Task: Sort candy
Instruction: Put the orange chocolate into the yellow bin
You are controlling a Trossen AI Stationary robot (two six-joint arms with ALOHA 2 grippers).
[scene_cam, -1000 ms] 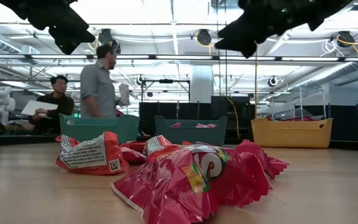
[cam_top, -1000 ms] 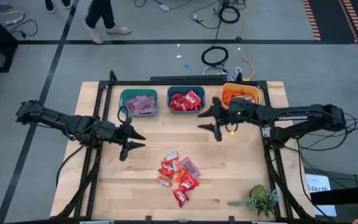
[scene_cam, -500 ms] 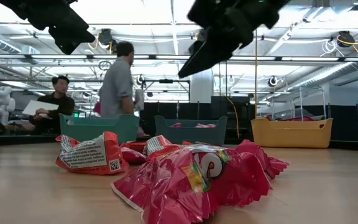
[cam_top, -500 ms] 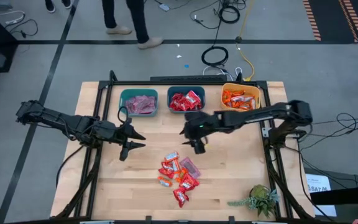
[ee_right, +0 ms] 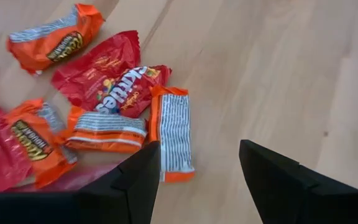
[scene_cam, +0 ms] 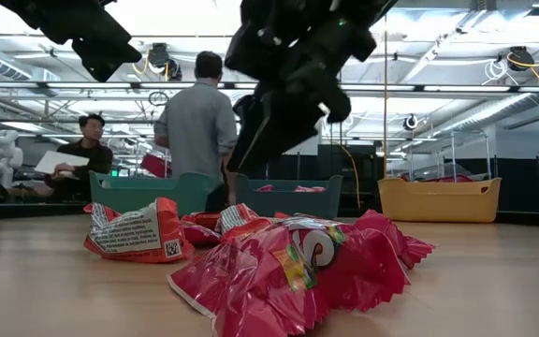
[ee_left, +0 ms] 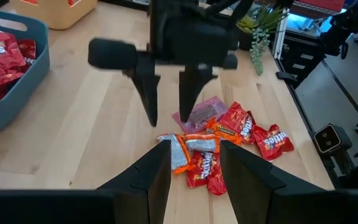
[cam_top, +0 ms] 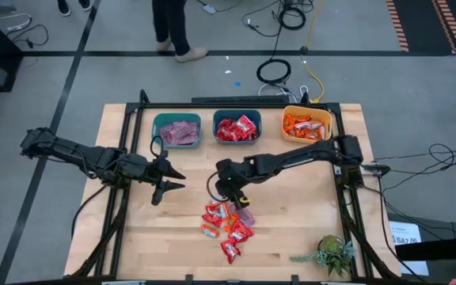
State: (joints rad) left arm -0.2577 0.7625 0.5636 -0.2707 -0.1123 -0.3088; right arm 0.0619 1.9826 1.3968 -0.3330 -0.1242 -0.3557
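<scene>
The candy lies in a loose pile of red, orange and mauve wrappers on the wooden table, toward its near middle; it also shows close up as the candy in the right wrist view. My right gripper hangs open just above the pile's far edge, fingers slanting down, touching nothing; an orange sweet lies right before its fingers. My left gripper waits open above the table, left of the pile, and faces the right gripper over the pile.
Along the far edge stand three bins: a teal bin with mauve sweets, a teal bin with red ones, and a yellow bin with orange ones. A potted plant sits at the near right corner. People show beyond the table.
My right gripper has swept from beside the yellow bin toward the table's left and near edge, sinking and tipping downward while rolling, and now hangs over the candy pile. Its fingers stay open. A person behind the table has walked toward the right.
</scene>
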